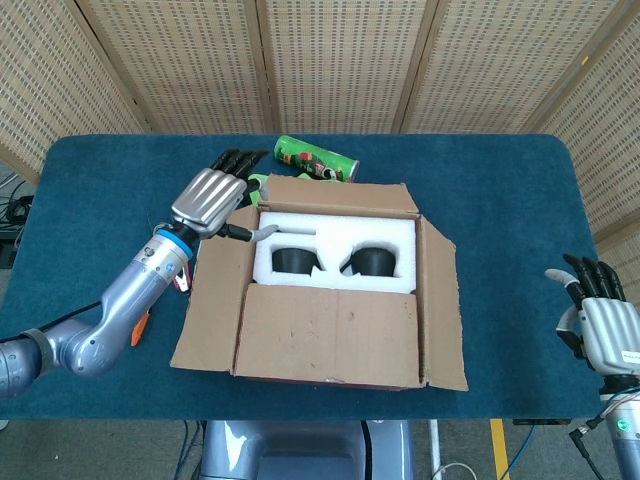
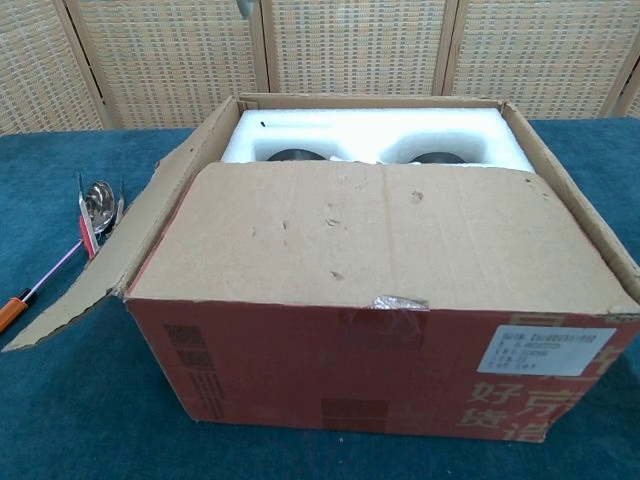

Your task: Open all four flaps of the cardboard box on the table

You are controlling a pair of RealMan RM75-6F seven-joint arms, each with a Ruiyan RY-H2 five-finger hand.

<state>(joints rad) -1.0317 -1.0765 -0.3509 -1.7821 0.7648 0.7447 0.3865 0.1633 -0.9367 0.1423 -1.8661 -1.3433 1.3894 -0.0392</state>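
Observation:
The cardboard box (image 1: pixel 330 335) sits mid-table, red-printed on its front (image 2: pixel 380 370). Its near flap (image 2: pixel 370 235) lies roughly level over the front half. The left flap (image 1: pixel 212 305) and right flap (image 1: pixel 442 300) splay outward, and the far flap (image 1: pixel 340 194) leans back. White foam (image 1: pixel 335 240) with two black round parts shows inside. My left hand (image 1: pixel 208 197) hovers at the box's far left corner, fingers stretched out, thumb near the foam edge, holding nothing. My right hand (image 1: pixel 603 325) rests apart at the table's right edge, fingers spread. Only a fingertip of my left hand appears in the chest view.
A green can (image 1: pixel 316 158) lies just behind the box. An orange-handled screwdriver (image 2: pixel 16 309) and a small shiny metal tool (image 2: pixel 97 204) lie left of the box beside my left forearm. The blue cloth table (image 1: pixel 510 200) is ringed by wicker screens.

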